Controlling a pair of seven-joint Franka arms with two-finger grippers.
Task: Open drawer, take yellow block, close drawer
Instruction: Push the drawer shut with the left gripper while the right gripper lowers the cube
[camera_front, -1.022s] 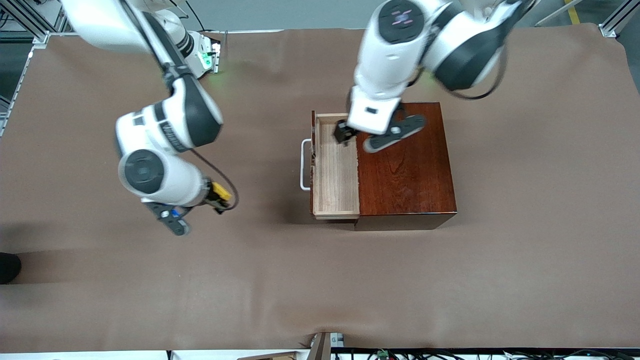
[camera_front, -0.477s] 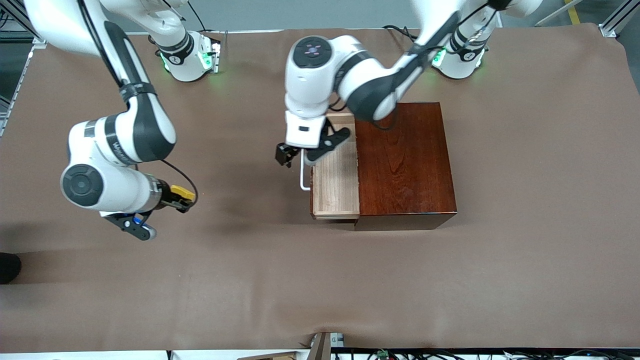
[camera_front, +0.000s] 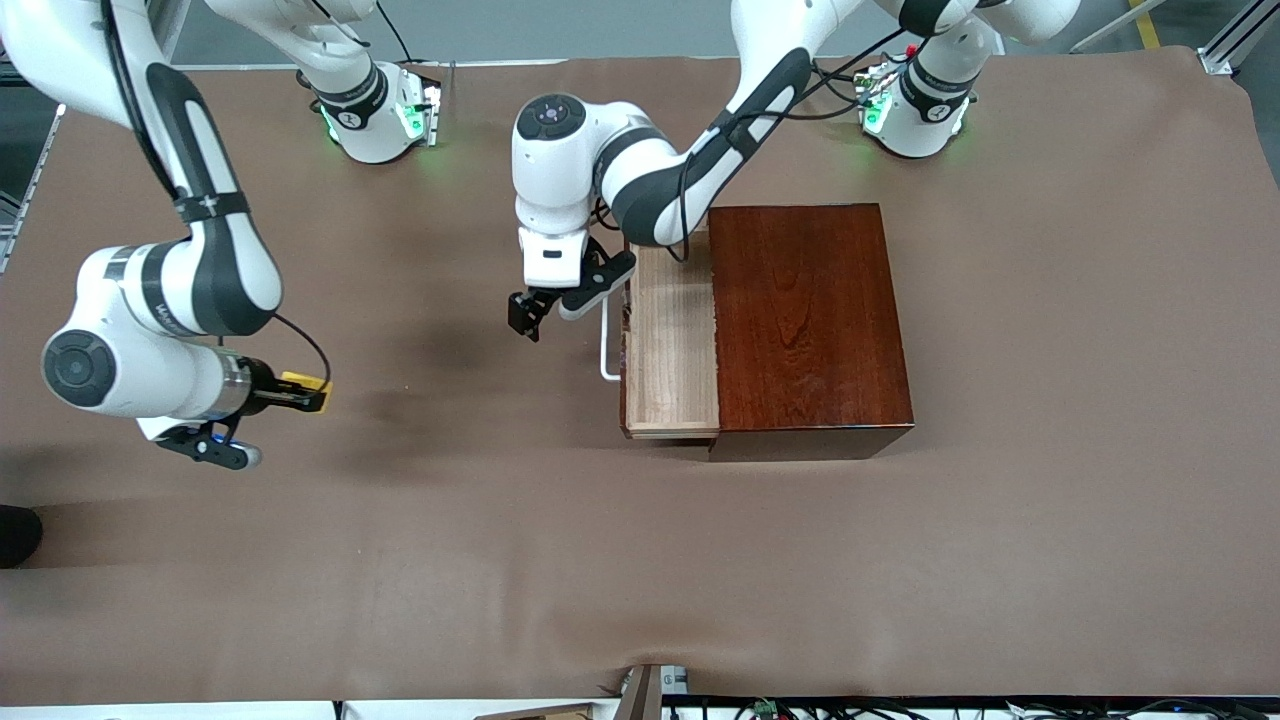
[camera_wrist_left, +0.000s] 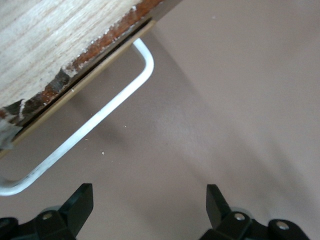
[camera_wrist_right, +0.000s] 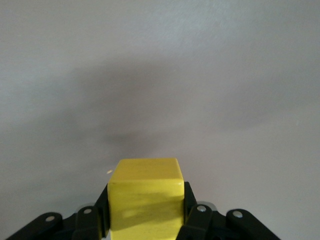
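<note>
The dark reddish-brown wooden box (camera_front: 810, 320) stands mid-table with its drawer (camera_front: 672, 350) pulled out toward the right arm's end, pale interior showing bare. Its white bar handle (camera_front: 606, 340) shows in the left wrist view (camera_wrist_left: 95, 122) too. My left gripper (camera_front: 525, 315) is open and empty, well above the cloth just in front of the handle; its fingertips (camera_wrist_left: 80, 200) are apart. My right gripper (camera_front: 300, 395) is shut on the yellow block (camera_front: 305, 385), held over the cloth near the right arm's end; the block shows at the bottom of the right wrist view (camera_wrist_right: 145, 197).
A brown cloth (camera_front: 640, 560) covers the whole table. The arm bases (camera_front: 375, 110) stand along the table's edge farthest from the front camera. A dark object (camera_front: 18, 535) sits at the table's edge at the right arm's end.
My left gripper moved from over the drawer's inner corner out past the handle and lower. My right arm carried the yellow block farther toward the right arm's end.
</note>
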